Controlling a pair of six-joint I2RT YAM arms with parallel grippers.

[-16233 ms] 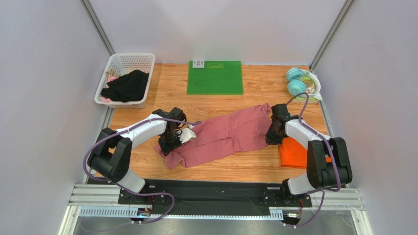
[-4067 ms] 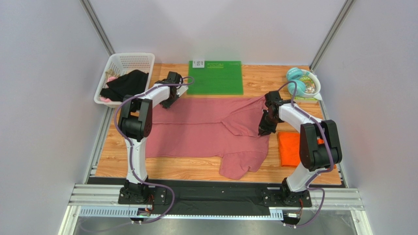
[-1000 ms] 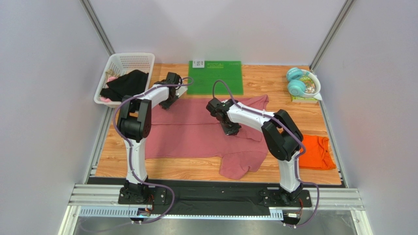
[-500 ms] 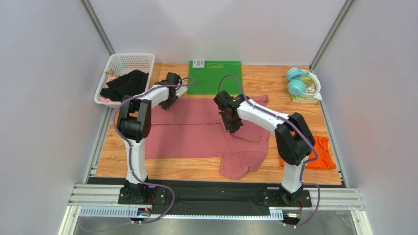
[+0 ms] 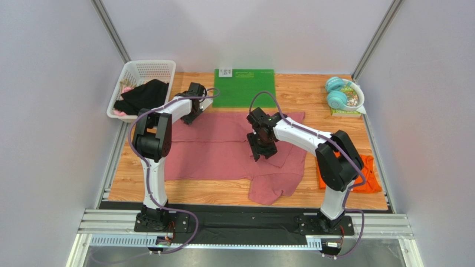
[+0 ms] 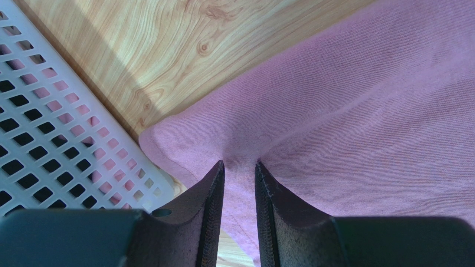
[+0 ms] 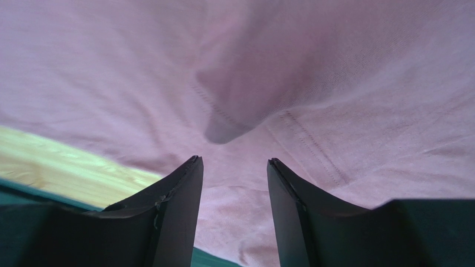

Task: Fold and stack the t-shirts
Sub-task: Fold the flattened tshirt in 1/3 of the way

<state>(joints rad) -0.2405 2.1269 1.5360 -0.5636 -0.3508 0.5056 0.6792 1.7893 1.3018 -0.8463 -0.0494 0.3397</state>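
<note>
Rose-pink t-shirt (image 5: 217, 150) across wooden table (image 5: 312, 105), orange t-shirt (image 5: 371, 174) nearby.

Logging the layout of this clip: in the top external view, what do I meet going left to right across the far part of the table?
The white basket → left gripper, slightly open just over a corner of the pink t-shirt → green mat → teal headphones.
</note>
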